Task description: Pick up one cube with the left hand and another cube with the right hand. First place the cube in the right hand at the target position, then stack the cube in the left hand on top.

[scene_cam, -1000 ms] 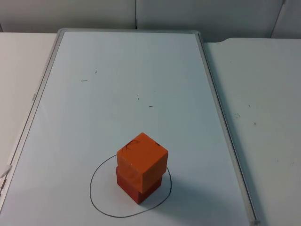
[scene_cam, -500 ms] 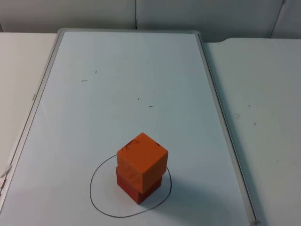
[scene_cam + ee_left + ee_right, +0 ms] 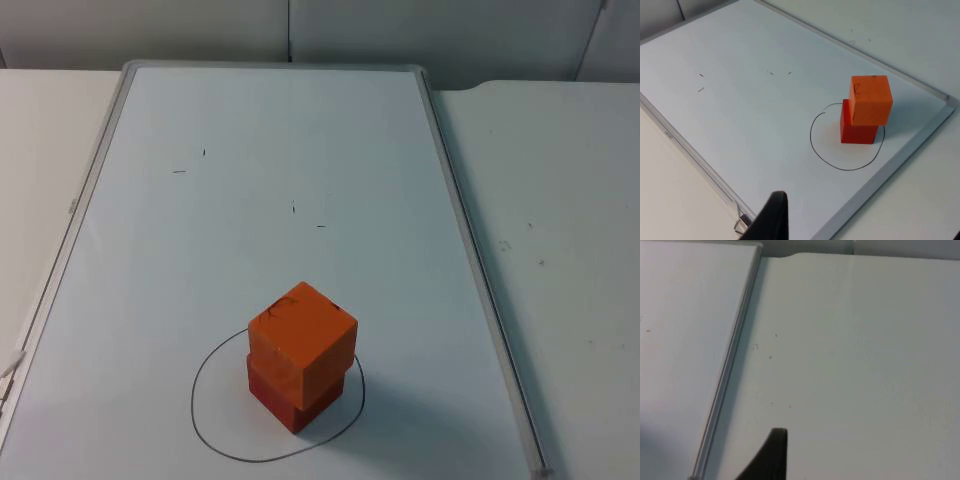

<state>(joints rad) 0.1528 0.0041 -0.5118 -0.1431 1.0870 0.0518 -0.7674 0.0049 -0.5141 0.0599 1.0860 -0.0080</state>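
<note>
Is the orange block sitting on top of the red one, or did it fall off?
On top. The orange cube rests on the red cube, slightly offset, inside the drawn circle.

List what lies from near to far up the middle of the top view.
Drawn circle's near edge → red cube with the orange cube stacked on it → small pen marks → whiteboard's far frame → grey partition wall.

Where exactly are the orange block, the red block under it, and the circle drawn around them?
orange block (image 3: 312,321): top view, its top face.
red block (image 3: 270,391): top view, its visible left side face below the orange one.
drawn circle (image 3: 197,385): top view, the left stretch of the pen line.
</note>
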